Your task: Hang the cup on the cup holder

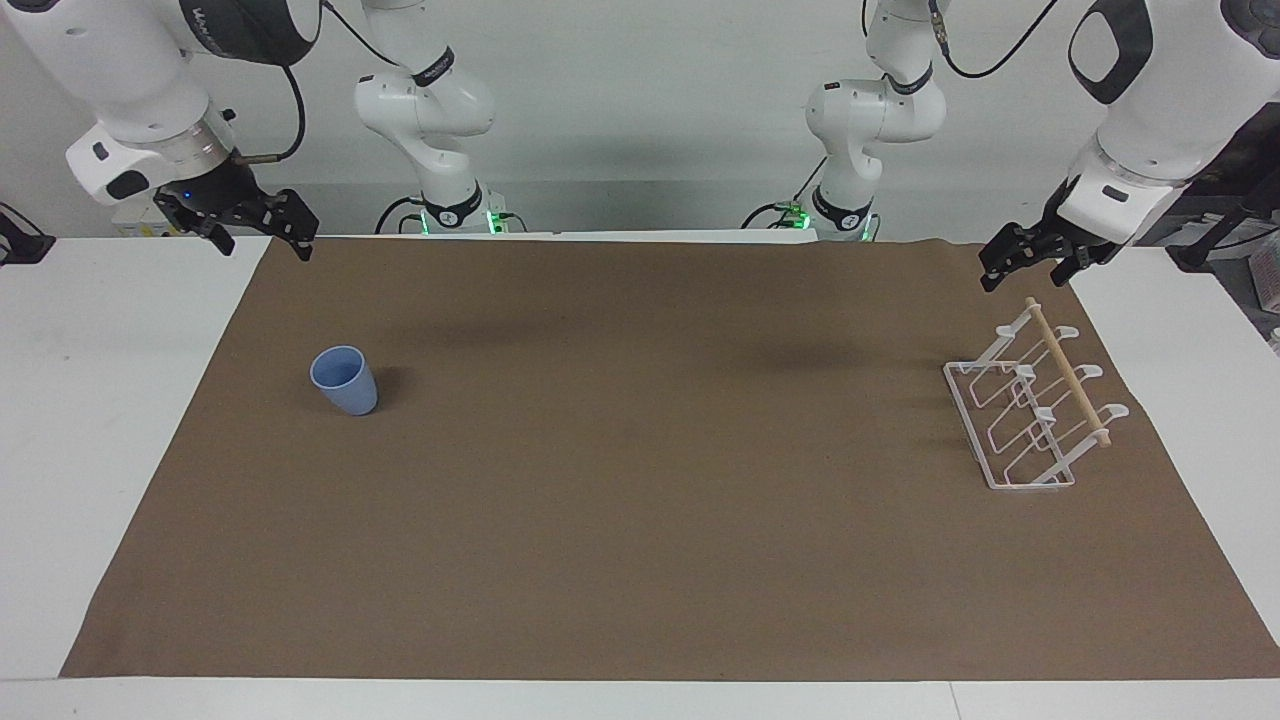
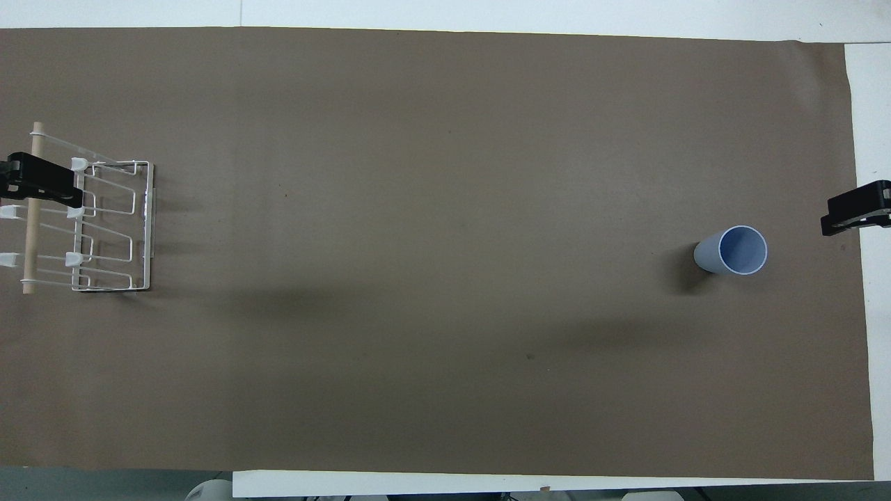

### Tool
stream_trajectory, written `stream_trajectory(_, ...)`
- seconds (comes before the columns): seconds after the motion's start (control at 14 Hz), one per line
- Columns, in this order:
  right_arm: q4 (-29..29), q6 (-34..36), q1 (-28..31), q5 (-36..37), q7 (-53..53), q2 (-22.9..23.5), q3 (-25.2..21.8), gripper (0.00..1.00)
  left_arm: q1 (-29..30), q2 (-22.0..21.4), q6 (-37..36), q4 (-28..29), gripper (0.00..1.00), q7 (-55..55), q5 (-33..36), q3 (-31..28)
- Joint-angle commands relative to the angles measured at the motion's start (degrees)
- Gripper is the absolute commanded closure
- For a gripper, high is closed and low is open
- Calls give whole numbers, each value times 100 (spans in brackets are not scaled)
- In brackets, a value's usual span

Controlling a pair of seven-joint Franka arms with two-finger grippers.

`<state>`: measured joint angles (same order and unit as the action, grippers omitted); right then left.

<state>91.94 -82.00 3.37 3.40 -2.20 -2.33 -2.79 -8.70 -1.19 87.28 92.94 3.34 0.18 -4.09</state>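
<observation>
The cup (image 1: 344, 381) is standing upright, mouth up, on the brown mat (image 1: 640, 500) covering the worktop (image 1: 100, 400), toward the right arm's end; it's empty inside as seen from overhead (image 2: 732, 251). The cup holder (image 1: 1035, 405) is sitting on the same mat toward the left arm's end, well apart from the cup, w/ its rectangular wire base flat on the mat, its slanted looped prongs rising up and the wooden rod (image 1: 1068, 372) running across its top; nothing is hanging on it. The right pincer (image 1: 258, 232) is hanging in the air over the mat's corner at the right arm's end, near the robots' edge of the worktop, clear of the cup and not touching it; its 2 fingers are standing spread apart w/ nothing between them, and overhead only its black tips (image 2: 857, 207) are showing at the frame edge. The left pincer (image 1: 1022, 260) is hanging in the air just above the end of the rack nearest the robots, not touching the rod in the facing view; overhead its dark tip (image 2: 42, 182) is overlapping the rod and the prongs. Its fingers are looking fully spread and empty. Both arms are waiting, neither one holding anything, and the cup is not yet on the holder
</observation>
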Motion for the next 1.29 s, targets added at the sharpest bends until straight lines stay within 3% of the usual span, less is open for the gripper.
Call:
stream_trajectory(0.0, 52, -79, 41, -32, 18, -21, 33, 0, 0, -83, -44, 40, 0, -9, -45, -13)
stream_trajectory(0.29, 296, -140, 103, -41, -35, -109, 33, 0, 0, -83, -44, 40, 0, -9, -45, -22)
stream_trajectory(0.5, 1147, -1586, 68, -189, -44, -233, 42, 0, 0, -83, -35, 40, 0, -9, -45, -22)
stream_trajectory(0.71, 1799, -2783, 103, -243, -333, 249, 33, 0, 0, -83, -35, 40, 0, -9, -45, -13)
stream_trajectory(1.0, 2766, -3480, 375, -243, -948, 374, 33, 0, 0, -83, -35, 40, 0, -9, -45, -21)
stream_trajectory(1.21, 2855, -3734, 559, -243, -1028, 532, 33, 0, -9, -83, -44, 40, 0, -17, -45, -13)
